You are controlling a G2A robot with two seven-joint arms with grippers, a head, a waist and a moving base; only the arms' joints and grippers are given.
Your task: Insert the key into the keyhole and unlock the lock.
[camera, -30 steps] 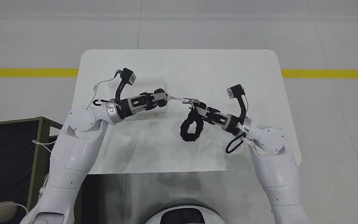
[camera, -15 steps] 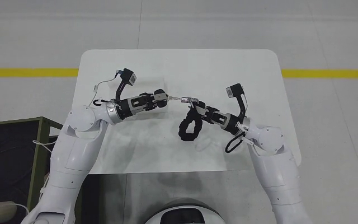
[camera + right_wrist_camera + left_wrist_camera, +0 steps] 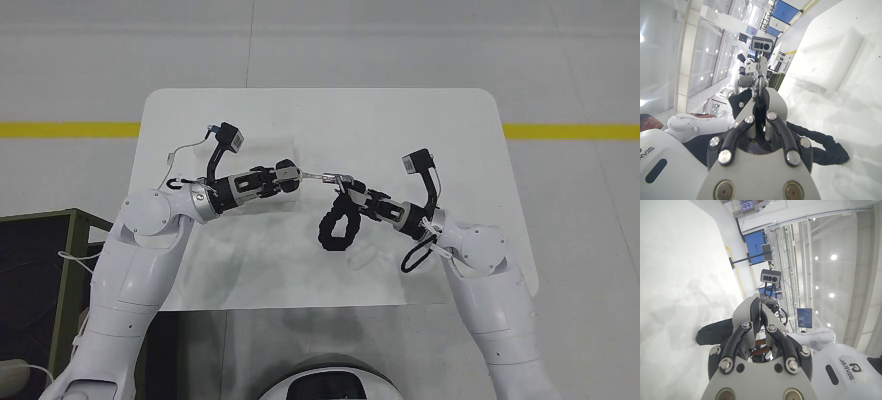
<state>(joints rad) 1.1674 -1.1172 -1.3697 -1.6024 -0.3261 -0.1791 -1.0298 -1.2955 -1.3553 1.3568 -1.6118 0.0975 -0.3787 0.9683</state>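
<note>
Left gripper (image 3: pixel 292 174) is clamped tight on the key (image 3: pixel 314 178). Right gripper (image 3: pixel 352 195) is pinched shut on the lock (image 3: pixel 338 183), with its black cable loop (image 3: pixel 335 228) running toward the table's (image 3: pixel 400 120) near edge. They meet over the middle of the table with the key tip right at the lock, but I can't tell if it's actually in the keyhole.

- White table (image 3: pixel 400 120) with rounded corners.
- White block (image 3: pixel 829 56) lies flat on it.
- Black loop (image 3: pixel 337 230): its far end hangs above the table near the middle.
</note>
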